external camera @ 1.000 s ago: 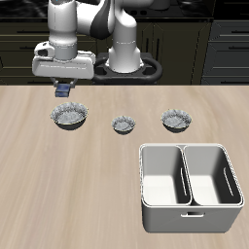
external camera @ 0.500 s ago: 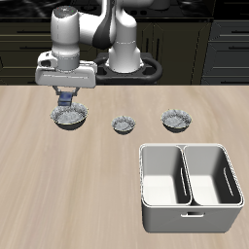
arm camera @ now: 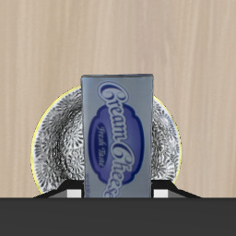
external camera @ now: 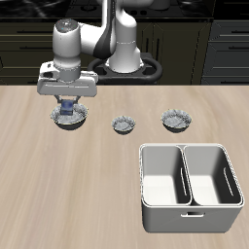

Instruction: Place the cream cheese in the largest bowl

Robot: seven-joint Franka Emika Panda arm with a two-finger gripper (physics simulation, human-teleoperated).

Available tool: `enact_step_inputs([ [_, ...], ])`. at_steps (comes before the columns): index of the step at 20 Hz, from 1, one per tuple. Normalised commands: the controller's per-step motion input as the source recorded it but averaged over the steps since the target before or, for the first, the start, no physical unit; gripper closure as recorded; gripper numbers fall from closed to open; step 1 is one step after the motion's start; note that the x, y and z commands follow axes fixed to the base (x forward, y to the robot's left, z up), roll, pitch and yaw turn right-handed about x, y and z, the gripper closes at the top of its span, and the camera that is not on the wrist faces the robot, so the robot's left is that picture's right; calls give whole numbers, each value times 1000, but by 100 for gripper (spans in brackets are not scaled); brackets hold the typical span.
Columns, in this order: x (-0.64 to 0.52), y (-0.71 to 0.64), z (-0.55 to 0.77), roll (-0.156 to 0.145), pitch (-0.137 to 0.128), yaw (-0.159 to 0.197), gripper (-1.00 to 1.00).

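The cream cheese [external camera: 67, 112] is a small blue box, and my gripper [external camera: 67, 108] is shut on it. It hangs just over the largest bowl [external camera: 82, 120], a grey ruffled bowl at the end of a row of three. The wrist view has the cream cheese [arm camera: 117, 136] upright between my fingers [arm camera: 68, 194], its label facing the camera. The largest bowl [arm camera: 55, 152] spreads out behind and around the box there. I cannot tell whether the box touches the bowl's inside.
The smallest ruffled bowl [external camera: 123, 124] stands mid-row and the mid-sized one [external camera: 177, 120] at the far end. A white two-compartment bin [external camera: 190, 185] sits near the table's front edge. The robot's base [external camera: 124, 60] is at the back.
My gripper came forward and down with the cream cheese, from behind the largest bowl to right over it.
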Motion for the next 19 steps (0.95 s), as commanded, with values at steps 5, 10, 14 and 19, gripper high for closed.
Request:
enact_step_inputs([
  [5,-12,24,-58,-34,18,13,-100],
  [10,37,20,93,-7,-7,6,-100],
  [14,57,44,72,-2,-12,-5,-100],
  [19,73,107,128,23,-1,2,-100],
])
